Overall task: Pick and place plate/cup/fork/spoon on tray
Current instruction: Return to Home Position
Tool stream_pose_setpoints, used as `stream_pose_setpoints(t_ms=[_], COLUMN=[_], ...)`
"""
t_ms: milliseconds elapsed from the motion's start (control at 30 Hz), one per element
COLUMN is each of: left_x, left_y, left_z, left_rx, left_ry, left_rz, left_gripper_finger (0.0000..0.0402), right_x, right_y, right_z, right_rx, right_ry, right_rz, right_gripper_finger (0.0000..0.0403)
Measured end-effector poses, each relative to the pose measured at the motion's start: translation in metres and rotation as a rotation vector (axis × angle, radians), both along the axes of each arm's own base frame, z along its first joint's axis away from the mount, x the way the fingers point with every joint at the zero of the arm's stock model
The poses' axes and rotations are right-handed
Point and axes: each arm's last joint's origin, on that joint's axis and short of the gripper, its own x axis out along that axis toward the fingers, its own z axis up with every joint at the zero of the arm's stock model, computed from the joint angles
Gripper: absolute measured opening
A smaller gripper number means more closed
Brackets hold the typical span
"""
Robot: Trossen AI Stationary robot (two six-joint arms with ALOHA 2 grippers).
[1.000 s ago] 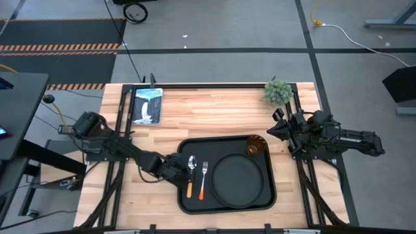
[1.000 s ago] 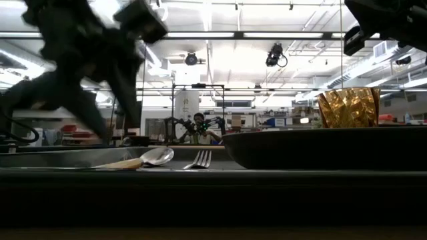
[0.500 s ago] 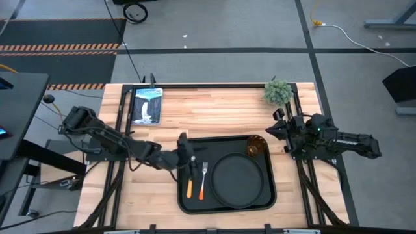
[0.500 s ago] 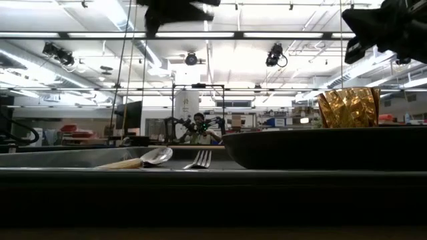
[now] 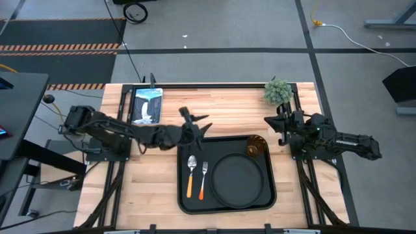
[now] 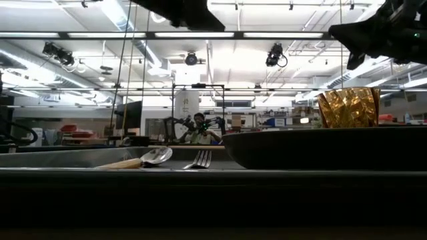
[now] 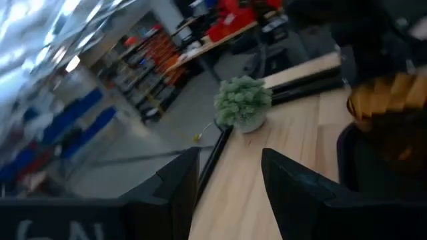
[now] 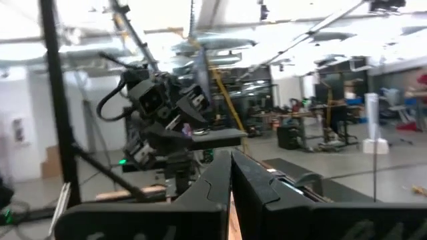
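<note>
The black tray (image 5: 184, 201) lies at the table's middle near side. On it lie the round black plate (image 5: 238, 180), the amber cup (image 5: 255, 148) at its far right corner, the spoon (image 5: 191, 172) and the fork (image 5: 203, 179) side by side at its left. The low view shows the spoon (image 6: 143, 159), fork (image 6: 200, 159), plate (image 6: 320, 147) and cup (image 6: 348, 107). My left gripper (image 5: 197, 119) is open and empty, raised over the tray's far left corner. My right gripper (image 5: 270, 122) is shut and empty, raised just right of the tray's far right corner.
A small green plant (image 5: 278, 91) stands at the far right corner of the table and also shows in the left wrist view (image 7: 243, 103). A blue-and-white picture card (image 5: 146, 105) lies at the far left. Bare wood lies left of the tray and along the far side.
My left gripper has risen from beside the spoon on the tray and gone toward the table's far edge, tipping up toward level. The spoon stays lying on the tray beside the fork.
</note>
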Motion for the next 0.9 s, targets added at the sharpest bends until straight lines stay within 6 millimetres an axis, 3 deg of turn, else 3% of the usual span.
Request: stream_pose_setpoints(t_ms=[100,267,433,633,900], left_x=[0.003,0.006,0.005,0.001,0.002], left_y=[0.019,0.036,0.032,0.026,0.014], left_z=[0.002,0.017,0.033,0.047,0.041], left_rx=[0.065,0.085,0.090,-0.069,-0.335], left_ry=[0.046,-0.099,-0.279,-0.482,-0.479], left_rz=[-0.111,-0.316,-0.536,-0.581,-0.622], left_gripper_finger=[0.0172,0.0172,0.0172,0.0172,0.0172], right_x=[0.000,0.000,0.000,0.000,0.000], right_y=[-0.001,-0.001,-0.001,-0.001,-0.001], right_z=[0.000,0.001,0.001,0.001,0.001], right_rx=[0.049,0.050,0.053,0.053,0.053], right_ry=[-0.014,-0.016,-0.018,-0.019,-0.019], right_rz=[-0.020,-0.031,-0.029,-0.029,-0.029], right_gripper_finger=[0.0018,0.0018,0.0018,0.0018,0.0018])
